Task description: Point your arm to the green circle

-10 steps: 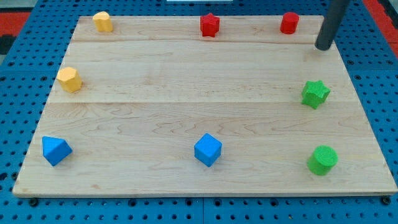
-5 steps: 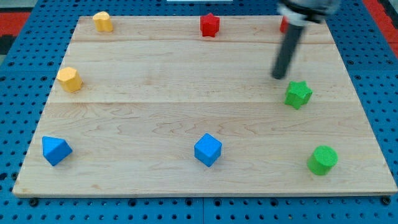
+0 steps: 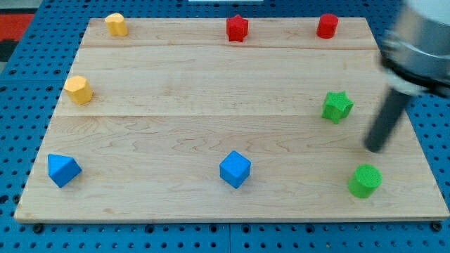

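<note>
The green circle block [image 3: 365, 180] sits near the board's bottom right corner. My tip [image 3: 375, 148] is just above it and slightly to its right, a short gap away, not touching. The rod rises from the tip toward the view's top right, where the arm is blurred. A green star block [image 3: 337, 107] lies up and to the left of my tip.
A wooden board [image 3: 176, 98] carries a blue cube [image 3: 234, 169] at bottom middle, a blue block [image 3: 63, 169] at bottom left, two yellow blocks [image 3: 79, 90] [image 3: 116, 24] at left, a red star [image 3: 238, 28] and a red block [image 3: 326, 26] along the top.
My tip swept from the top right to beside the green star, nudging the star left, then moved down and right to just above the green circle.
</note>
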Available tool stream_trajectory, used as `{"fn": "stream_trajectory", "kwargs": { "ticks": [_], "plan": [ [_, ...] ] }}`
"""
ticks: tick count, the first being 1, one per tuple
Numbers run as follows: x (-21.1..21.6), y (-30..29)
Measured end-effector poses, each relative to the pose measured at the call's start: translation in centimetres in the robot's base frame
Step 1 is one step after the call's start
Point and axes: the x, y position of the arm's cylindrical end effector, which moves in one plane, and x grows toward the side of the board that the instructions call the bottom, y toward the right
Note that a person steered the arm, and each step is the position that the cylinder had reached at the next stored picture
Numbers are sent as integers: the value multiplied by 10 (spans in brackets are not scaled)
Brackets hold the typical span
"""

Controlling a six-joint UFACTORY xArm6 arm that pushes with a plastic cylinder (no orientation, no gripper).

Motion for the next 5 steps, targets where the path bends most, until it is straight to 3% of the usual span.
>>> {"fn": "stream_trajectory", "kwargs": {
  "ticks": [1,2,3,4,5],
  "plan": [
    [66,36],
    [91,-22],
    [88,-55],
    [61,-44],
    [48,-93]
  ]
}}
